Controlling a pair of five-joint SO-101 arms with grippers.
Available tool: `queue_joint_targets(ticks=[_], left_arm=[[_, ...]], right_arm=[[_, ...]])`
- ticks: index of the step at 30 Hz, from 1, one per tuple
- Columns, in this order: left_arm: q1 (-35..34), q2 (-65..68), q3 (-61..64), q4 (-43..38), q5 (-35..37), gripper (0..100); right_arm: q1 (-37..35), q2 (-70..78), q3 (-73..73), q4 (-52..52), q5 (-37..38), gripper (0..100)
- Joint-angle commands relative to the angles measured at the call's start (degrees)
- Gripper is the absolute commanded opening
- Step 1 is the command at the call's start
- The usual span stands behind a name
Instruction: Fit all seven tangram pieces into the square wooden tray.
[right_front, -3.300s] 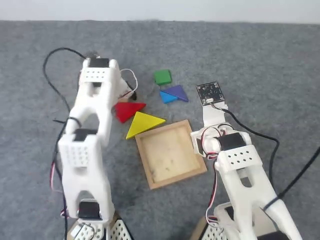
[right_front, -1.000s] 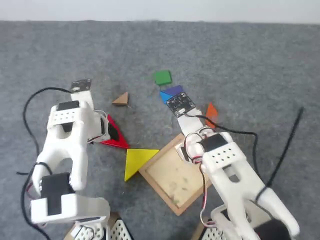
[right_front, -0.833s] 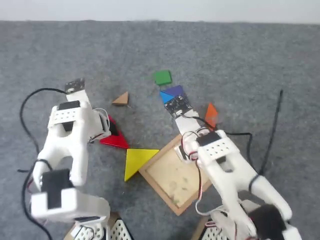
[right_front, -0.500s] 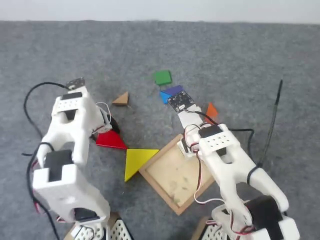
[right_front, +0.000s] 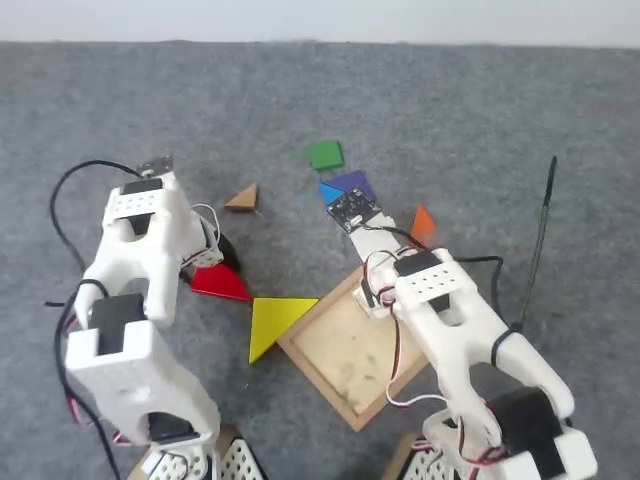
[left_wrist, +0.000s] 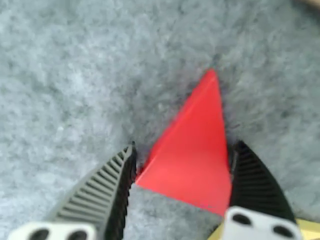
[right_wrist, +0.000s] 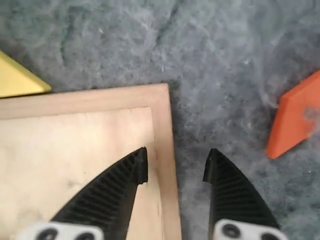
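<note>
Square wooden tray (right_front: 345, 355) of pale, unpainted wood sits turned corner-on, near centre of a grey felt surface (right_front: 520, 120), with a yellow triangle (right_front: 272, 318) touching its left corner. The right gripper (right_wrist: 176, 151) is released, jaws astride the tray's far rim – one inside, one outside. The left gripper (left_wrist: 185, 146), left of the tray, clenches a red triangle (right_front: 220, 283) on the felt. Farther off lie a green square (right_front: 324, 154), blue triangle (right_front: 329, 192), purple piece (right_front: 352, 183), orange piece (right_front: 423, 222) and brown triangle (right_front: 241, 198)
</note>
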Motion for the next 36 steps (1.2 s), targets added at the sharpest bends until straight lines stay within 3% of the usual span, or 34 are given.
queue_joint_targets(ticks=[1, 9, 13, 20, 26, 36], left_arm=[[-0.35, -0.44, -1.27, 2.64, -1.76, 32], [-2.29, -0.53, -1.27, 2.64, -3.52, 32], [-3.08, -0.53, -1.27, 2.81, -5.45, 32], [-3.08, -0.53, -1.27, 2.90, -5.63, 32], [-3.08, -0.53, -1.54, 2.90, -5.36, 32], [-3.08, 0.09, -1.27, 2.99, -4.84, 32]], right_arm=[[-1.63, -0.48, -2.90, 0.57, 0.79, 19.8], [-1.27, -0.48, -2.99, -0.31, 2.90, 0.6], [2.07, -0.48, -4.04, -0.22, -0.79, 0.7], [11.38, -0.48, -6.95, 0.22, -15.65, 0.7], [10.51, -0.48, -6.51, 1.10, -26.29, 0.7], [9.19, 7.43, -9.32, 3.91, -29.01, 1.0]])
